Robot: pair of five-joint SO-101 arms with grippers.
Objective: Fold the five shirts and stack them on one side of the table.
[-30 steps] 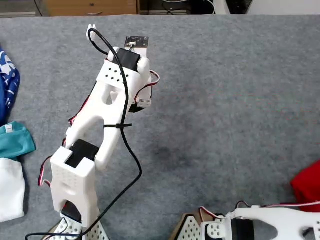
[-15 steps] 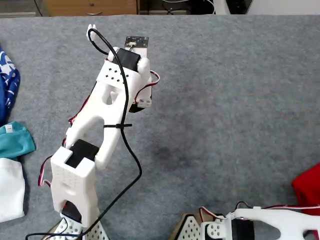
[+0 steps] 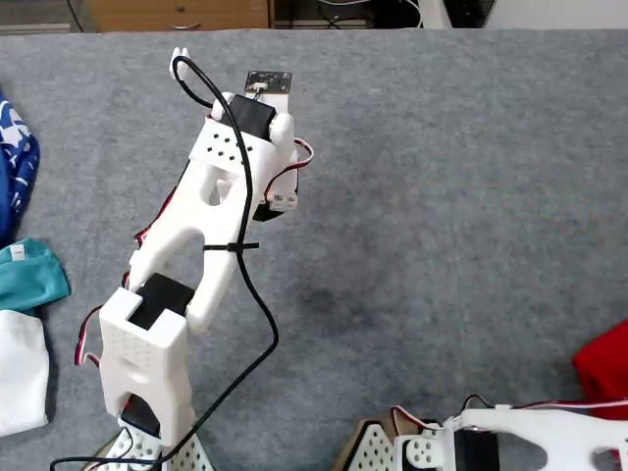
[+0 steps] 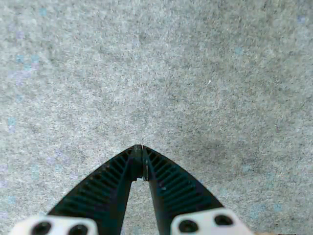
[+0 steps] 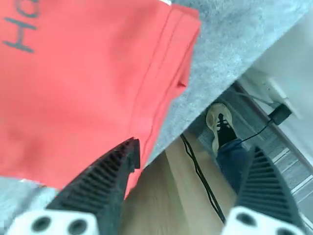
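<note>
Roughly, little of the job looks done.

From the high view, the grey table (image 3: 442,196) is bare across its middle. A blue shirt (image 3: 15,162), a teal shirt (image 3: 31,277) and a white shirt (image 3: 20,371) lie at one side edge, near each other but side by side, not stacked. A red shirt (image 3: 602,365) lies at the opposite edge. The left arm (image 3: 216,177) stretches out over bare cloth, well apart from all four.

At the left wrist, the left gripper (image 4: 138,157) has its tips pressed together on nothing.

At the right wrist, the right gripper (image 5: 193,148) gapes wide, one finger above the red shirt's hem, gripping nothing yet. Folding and stacking appear mostly ahead.
</note>
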